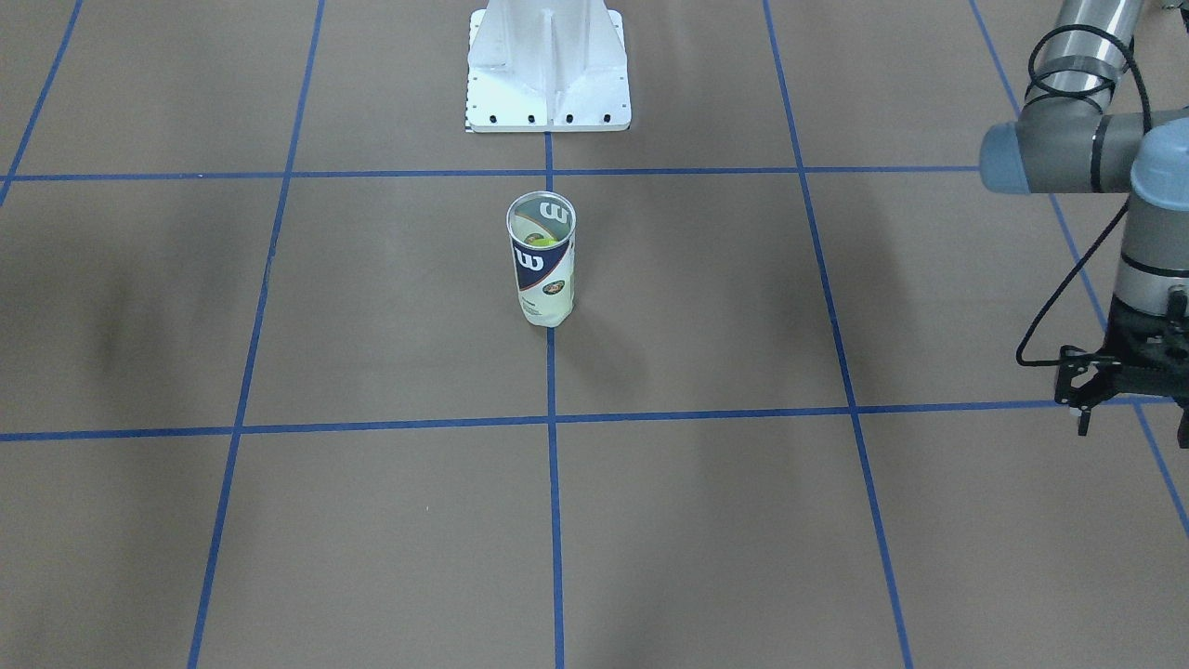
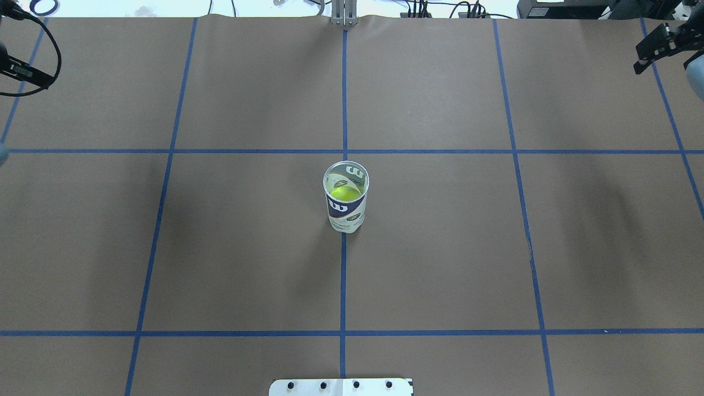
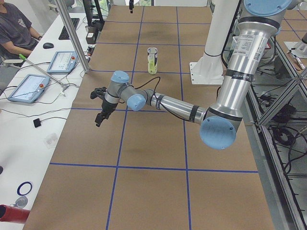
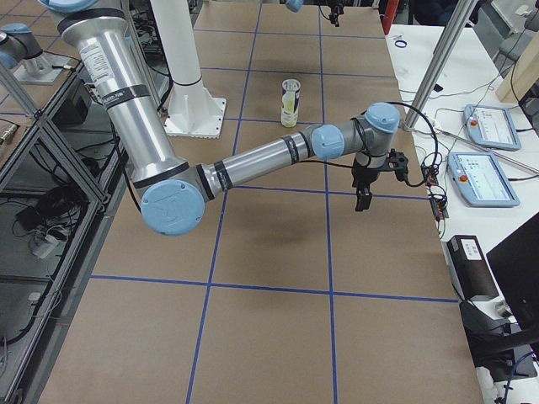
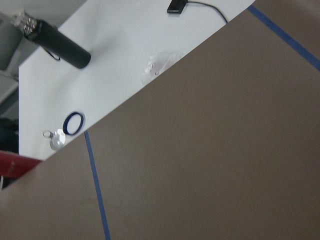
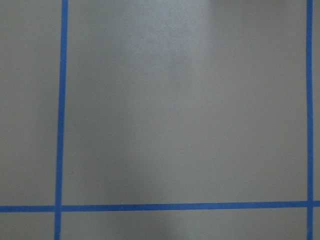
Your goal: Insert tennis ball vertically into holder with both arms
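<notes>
Navy-and-white labelling with a white "W" wraps the clear plastic tennis-ball can point(image 2: 345, 201), which stands upright on the centre tape line of the brown, blue-gridded desk point(image 2: 440, 247). Only the overhead view plainly shows the yellow-green tennis ball point(image 2: 344, 193) inside it. The left claw point(image 3: 100, 117) and right claw point(image 4: 362, 200) hang above opposite desk edges, well apart from the can; both are open.

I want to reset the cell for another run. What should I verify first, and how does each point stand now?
1. Holder upright: ok.
2. Ball inside holder: ok.
3. Left gripper well apart from holder: ok.
4. Right gripper well apart from holder: ok.
5. Both grippers open: ok.
</notes>
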Robot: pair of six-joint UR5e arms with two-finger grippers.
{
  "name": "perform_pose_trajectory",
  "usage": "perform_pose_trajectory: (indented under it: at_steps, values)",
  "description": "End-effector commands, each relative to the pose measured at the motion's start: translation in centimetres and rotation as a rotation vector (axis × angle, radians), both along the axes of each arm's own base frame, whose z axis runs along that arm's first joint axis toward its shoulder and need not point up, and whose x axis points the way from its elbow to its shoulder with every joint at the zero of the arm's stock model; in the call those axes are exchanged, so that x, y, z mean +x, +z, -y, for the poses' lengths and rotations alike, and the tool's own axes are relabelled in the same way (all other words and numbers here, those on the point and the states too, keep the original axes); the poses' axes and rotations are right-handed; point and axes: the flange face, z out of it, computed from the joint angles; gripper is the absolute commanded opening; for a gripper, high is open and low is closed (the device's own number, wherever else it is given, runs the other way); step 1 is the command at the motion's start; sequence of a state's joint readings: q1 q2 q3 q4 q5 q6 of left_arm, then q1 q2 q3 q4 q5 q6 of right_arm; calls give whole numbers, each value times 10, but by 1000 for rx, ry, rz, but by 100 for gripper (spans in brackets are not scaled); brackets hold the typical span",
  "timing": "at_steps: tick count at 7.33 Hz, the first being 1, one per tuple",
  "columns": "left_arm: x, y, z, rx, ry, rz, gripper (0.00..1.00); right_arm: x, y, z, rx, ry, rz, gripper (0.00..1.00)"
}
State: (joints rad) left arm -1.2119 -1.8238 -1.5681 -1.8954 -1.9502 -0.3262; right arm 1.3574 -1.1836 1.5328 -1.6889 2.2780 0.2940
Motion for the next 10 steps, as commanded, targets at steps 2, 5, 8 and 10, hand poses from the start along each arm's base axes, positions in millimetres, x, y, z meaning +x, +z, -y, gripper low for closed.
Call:
perform_pose_trajectory:
  at_steps: [2, 5, 8, 10]
  values:
    - [-96, 48, -40, -290, -54, -301, 99, 67, 71, -11, -47, -10, 51, 99]
    - [-151, 67, -65, -489, -235, -438, 100, 71, 121, -43, -62, -73, 34, 99]
    - [-150, 76, -101, -400, -127, -393, 100, 73, 137, -58, -79, -81, 33, 99]
    - [-156, 92, -107, -423, -41, -345, 100, 74, 147, -67, -95, -84, 33, 99]
